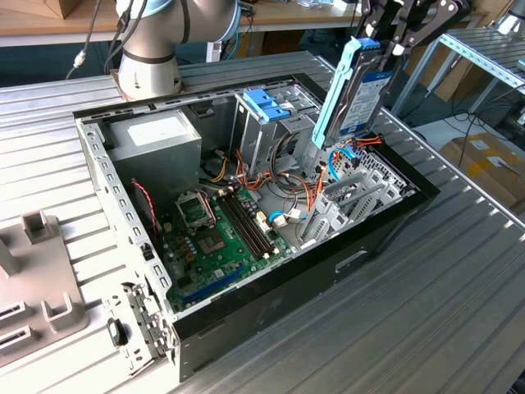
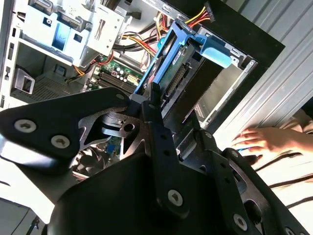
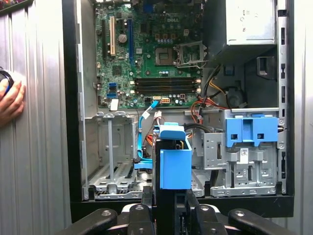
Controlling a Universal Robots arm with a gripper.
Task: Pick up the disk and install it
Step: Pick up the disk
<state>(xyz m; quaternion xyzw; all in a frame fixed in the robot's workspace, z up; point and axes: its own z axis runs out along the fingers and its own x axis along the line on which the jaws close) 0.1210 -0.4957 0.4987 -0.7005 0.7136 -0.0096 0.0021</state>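
The pick-up is done: the claw (image 1: 381, 45) is clamped on the disk (image 1: 361, 98), holding it upright above the open computer case (image 1: 271, 312) at the exterior view's right, not yet installed inside.

Flat silver-grey rectangular hard disk (image 1: 363, 92), light-blue plastic frame along its edges, white-and-blue label showing, standing on end, slightly tilted, held aloft above one end of the open black computer case (image 1: 385, 223)
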